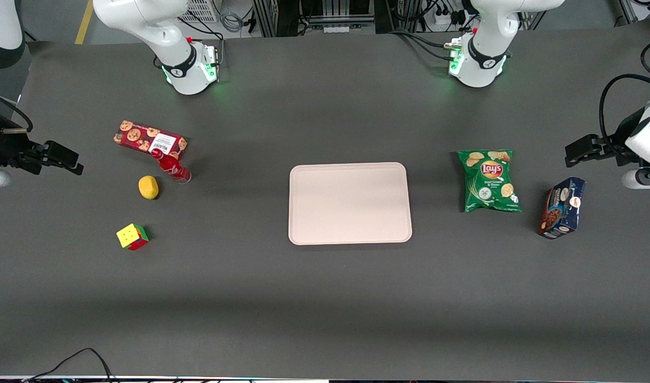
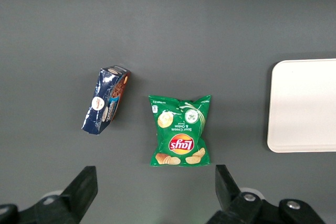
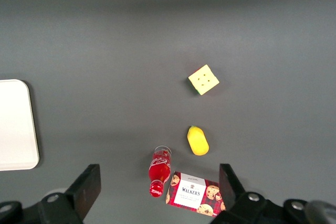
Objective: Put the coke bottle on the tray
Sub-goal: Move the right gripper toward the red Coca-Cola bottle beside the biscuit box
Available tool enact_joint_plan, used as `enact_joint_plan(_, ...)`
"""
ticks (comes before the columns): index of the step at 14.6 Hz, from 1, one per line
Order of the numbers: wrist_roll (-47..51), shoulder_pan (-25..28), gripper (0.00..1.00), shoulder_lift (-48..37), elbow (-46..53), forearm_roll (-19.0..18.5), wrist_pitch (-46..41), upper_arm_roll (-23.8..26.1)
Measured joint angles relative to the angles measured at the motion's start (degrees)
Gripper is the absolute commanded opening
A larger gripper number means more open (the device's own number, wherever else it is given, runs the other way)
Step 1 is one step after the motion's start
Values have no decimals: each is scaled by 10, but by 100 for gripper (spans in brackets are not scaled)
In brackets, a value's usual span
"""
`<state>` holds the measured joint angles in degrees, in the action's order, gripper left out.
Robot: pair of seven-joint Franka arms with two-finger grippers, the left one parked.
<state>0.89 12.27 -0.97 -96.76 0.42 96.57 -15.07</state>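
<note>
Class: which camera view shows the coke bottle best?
The right wrist view: the coke bottle shows whole between the open gripper's fingers, beside the cookie box. The front view shows it smaller. The left wrist view lacks it.

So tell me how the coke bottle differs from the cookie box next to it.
The coke bottle is slim, round and capped with a clear base; the cookie box is long, flat and printed with cookies. Both are red and lie close together. The end effector is open, off toward the working arm's end.
</note>
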Motion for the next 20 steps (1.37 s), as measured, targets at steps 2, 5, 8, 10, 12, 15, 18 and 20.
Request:
enact_joint_plan(2, 0, 0, 100, 1, 0, 0, 0, 0)
enact_joint_plan(5, 0, 1, 100, 1, 0, 0, -2, 0)
enact_joint_plan(8, 0, 2, 100, -3, -17, 0, -10, 2)
enact_joint_plan(10, 0, 2, 100, -17, -58, 0, 6, 6)
enact_joint_plan(12, 0, 2, 100, -48, -131, 0, 47, 15)
enact_joint_plan(15, 0, 2, 100, -105, -262, -2, 129, 32)
enact_joint_plan(18, 0, 2, 100, -144, -369, -12, 208, 46)
enact_joint_plan(20, 0, 2, 100, -155, -424, -25, 251, 47)
